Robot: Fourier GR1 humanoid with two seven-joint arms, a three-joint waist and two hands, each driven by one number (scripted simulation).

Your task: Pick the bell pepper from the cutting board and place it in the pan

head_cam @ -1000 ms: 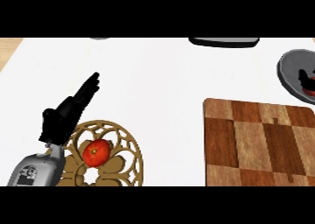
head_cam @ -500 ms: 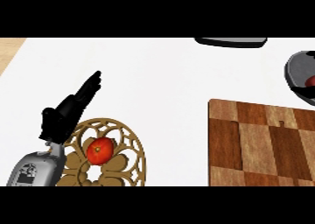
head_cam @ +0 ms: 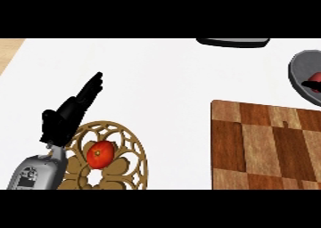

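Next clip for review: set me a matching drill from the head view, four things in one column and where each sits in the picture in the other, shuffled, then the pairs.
Things:
1. left hand
2. cutting board
3. pan
4. tomato

Places:
A. at the right edge, upper part, with something red inside
B. lower left, on the round wooden trivet
C. at the left, fingers straight, pointing up and to the right
D. lower right, bare on top

Pairs: 1-C, 2-D, 3-A, 4-B
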